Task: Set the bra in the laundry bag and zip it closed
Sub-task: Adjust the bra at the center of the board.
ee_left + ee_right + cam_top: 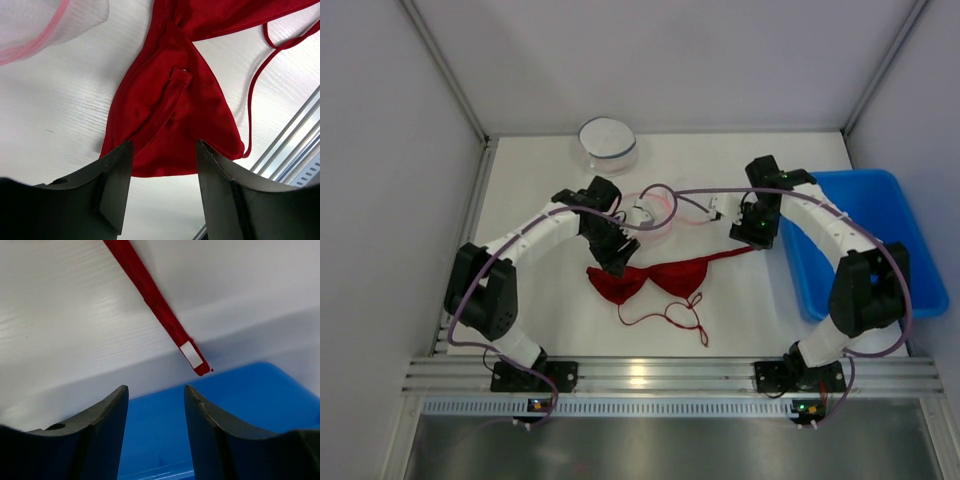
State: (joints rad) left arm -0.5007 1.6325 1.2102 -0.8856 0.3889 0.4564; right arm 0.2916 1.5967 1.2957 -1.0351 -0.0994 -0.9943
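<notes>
The red bra (655, 278) lies spread flat mid-table, its thin strings trailing toward the near edge. My left gripper (617, 264) hovers over its left cup (170, 105), and it (165, 145) is open, the cup's hem just ahead of the fingertips and nothing between them. The white mesh laundry bag (655, 210) with pink trim sits behind the bra, and its corner (45, 25) shows in the left wrist view. My right gripper (757, 238) stands at the bra's right strap end. It (155, 387) is open and empty, and the tagged strap tip (192, 356) lies beyond the fingertips.
A blue bin (880, 195) stands at the right, its rim (240, 405) directly under my right fingers. A round white container (607, 143) with a dark band sits at the back. White walls enclose the table, and a metal rail (650, 375) runs along the near edge.
</notes>
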